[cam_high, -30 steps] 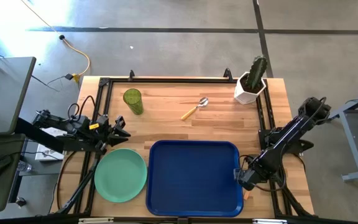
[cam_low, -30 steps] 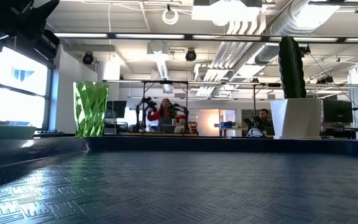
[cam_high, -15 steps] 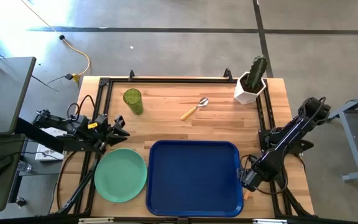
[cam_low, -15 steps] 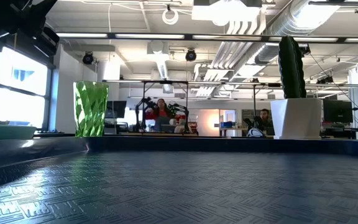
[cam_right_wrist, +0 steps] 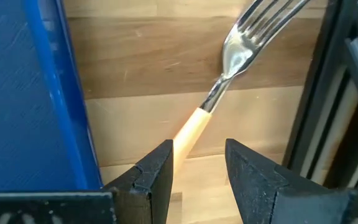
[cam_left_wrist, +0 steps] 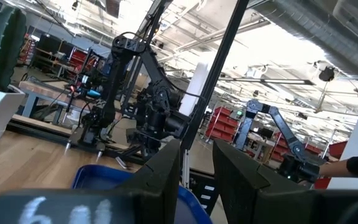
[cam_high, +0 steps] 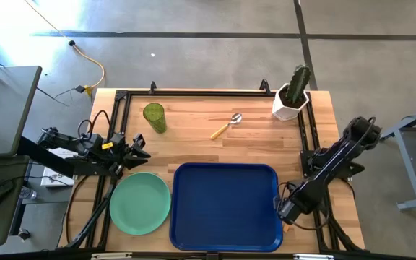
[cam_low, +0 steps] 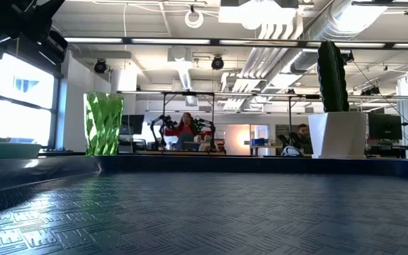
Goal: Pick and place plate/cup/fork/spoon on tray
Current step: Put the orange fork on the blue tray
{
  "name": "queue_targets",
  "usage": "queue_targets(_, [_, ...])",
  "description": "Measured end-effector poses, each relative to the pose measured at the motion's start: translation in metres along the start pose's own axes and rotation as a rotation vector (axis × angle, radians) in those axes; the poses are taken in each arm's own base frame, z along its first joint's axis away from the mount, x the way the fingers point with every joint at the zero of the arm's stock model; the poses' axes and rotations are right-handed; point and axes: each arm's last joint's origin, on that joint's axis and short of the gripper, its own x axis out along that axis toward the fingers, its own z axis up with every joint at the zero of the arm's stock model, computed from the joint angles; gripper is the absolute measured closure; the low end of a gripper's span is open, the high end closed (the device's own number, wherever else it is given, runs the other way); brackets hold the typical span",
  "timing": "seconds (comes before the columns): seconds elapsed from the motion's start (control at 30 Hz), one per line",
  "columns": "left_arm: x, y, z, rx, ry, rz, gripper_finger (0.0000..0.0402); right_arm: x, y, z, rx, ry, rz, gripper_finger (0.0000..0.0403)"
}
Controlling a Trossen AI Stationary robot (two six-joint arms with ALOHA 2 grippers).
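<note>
The dark-blue tray (cam_high: pixel 226 206) lies at the table's near middle. The mint-green plate (cam_high: pixel 140 204) lies flat on the table to its left. The olive-green cup (cam_high: pixel 154 117) stands upright at the far left. The spoon (cam_high: pixel 227 126) lies on the table at the far middle. The fork (cam_right_wrist: pixel 229 68) lies on the table just right of the tray's right rim. My right gripper (cam_right_wrist: pixel 197 171) is open above the fork, with the free end of the orange handle (cam_right_wrist: pixel 188 132) between its fingers. My left gripper (cam_high: pixel 140 148) is open and empty, beyond the plate's far edge.
A white pot with a cactus (cam_high: pixel 291 100) stands at the table's far right corner. Black frame rails (cam_high: pixel 310 144) run along the table's edges, one close to the right of the fork. The low camera looks across the tray's ribbed floor (cam_low: pixel 204 212).
My right gripper has gone a little toward the table's near edge, beside the tray's right rim. Nothing on the table has moved.
</note>
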Motion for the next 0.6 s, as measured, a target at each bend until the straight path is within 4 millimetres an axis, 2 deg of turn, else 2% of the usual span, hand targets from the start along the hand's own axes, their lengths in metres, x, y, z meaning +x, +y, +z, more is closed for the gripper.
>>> queue_targets(0.6, [0.0,0.0,0.0,0.001,-0.003,0.009,0.0314,0.028,0.015,-0.008,0.018,0.009,-0.048,0.0265])
